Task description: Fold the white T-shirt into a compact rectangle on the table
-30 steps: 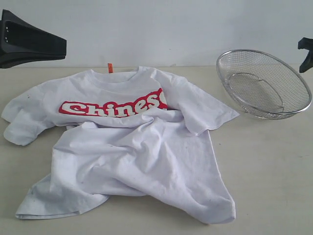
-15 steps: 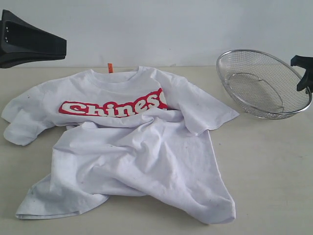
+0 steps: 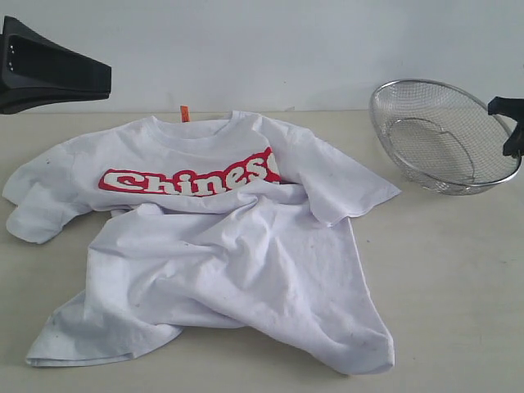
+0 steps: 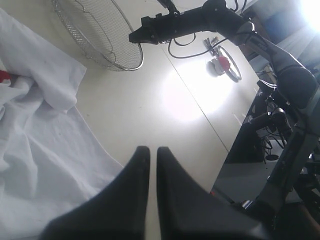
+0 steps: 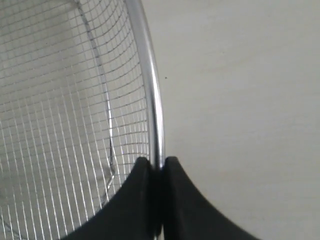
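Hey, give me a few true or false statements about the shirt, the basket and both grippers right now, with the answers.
1. The white T-shirt lies crumpled and unfolded on the table. True.
2. On the right gripper the jaws stand open above the shirt. False: they are shut on the rim of the wire-mesh basket.
3. On the left gripper the jaws are shut and hold nothing. True.
4. The basket sits on top of the shirt. False: it is beside the shirt, tilted.
5. The shirt's chest banner is blue. False: it is red with white lettering.
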{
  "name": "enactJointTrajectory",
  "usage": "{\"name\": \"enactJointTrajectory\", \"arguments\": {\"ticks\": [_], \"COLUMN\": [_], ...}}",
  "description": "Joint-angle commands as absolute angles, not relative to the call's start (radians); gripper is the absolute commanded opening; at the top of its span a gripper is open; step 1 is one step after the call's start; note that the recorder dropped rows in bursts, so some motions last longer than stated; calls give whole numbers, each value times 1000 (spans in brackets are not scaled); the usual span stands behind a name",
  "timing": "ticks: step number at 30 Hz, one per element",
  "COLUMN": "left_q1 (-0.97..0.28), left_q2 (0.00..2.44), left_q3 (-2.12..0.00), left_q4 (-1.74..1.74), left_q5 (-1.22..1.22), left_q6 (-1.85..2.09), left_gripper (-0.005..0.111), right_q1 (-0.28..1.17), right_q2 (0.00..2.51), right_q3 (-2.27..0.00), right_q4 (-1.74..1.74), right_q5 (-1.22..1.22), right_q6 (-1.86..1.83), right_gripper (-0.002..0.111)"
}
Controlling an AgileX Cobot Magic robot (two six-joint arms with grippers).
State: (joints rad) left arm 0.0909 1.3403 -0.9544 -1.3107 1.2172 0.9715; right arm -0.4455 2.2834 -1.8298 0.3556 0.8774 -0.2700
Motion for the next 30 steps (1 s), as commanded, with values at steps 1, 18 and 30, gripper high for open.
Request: {"name": "enactJointTrajectory", "arguments": {"ticks": [1, 18, 30], "left_q1": [83, 83, 83], "left_q2": [1333, 1333, 1333], "left_q3": [-952, -952, -952], "left_q4": [-1310, -1310, -1310], "left_q5": [1221, 1221, 1221], "left_q6": [981, 981, 981], "left_gripper": [5, 5, 5], "right_q1": [-455, -547, -549], "right_q2": [2279, 2266, 2262], "right_q3": [-1874, -1906, -1907], "right_q4": [295, 305, 357], "right_q5": [906, 913, 913], "right_q6": [-288, -339, -307], "right_gripper": [0, 0, 67]}}
